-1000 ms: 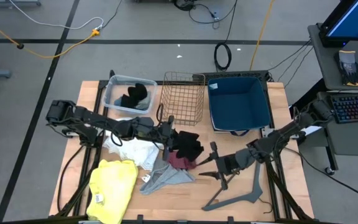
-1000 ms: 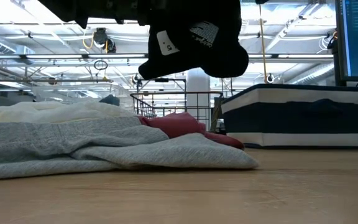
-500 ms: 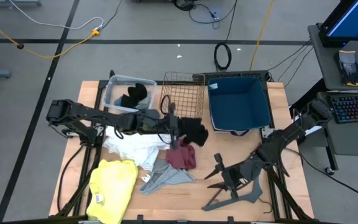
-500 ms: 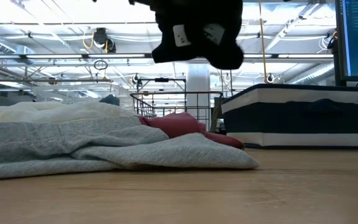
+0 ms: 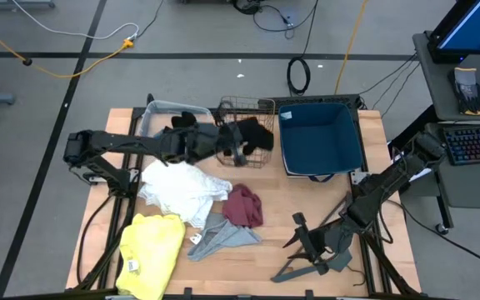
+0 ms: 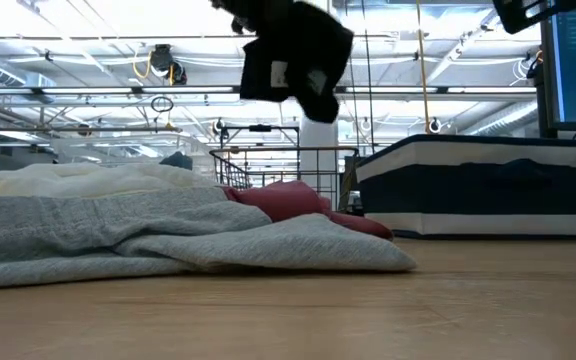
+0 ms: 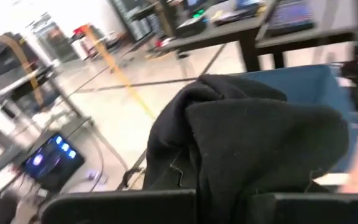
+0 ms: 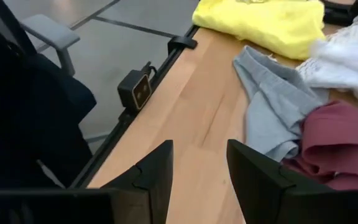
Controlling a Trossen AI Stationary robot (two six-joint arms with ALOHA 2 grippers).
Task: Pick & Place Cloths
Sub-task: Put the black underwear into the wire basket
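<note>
Above the wire basket, left tool gripping black cloth.

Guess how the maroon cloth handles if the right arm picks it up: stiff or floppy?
Likely floppy: the maroon cloth lies crumpled in soft folds. Probably light, as the black cloth droops limply from the left gripper. It may drag the grey cloth it overlaps.

The worktop is light wood on a dark frame and stands on a grey concrete floor marked with dark lines. Yellow and black cables run across the floor. A side desk carries a keyboard and a monitor. Overhead, bright ceiling lights and metal trusses show.
</note>
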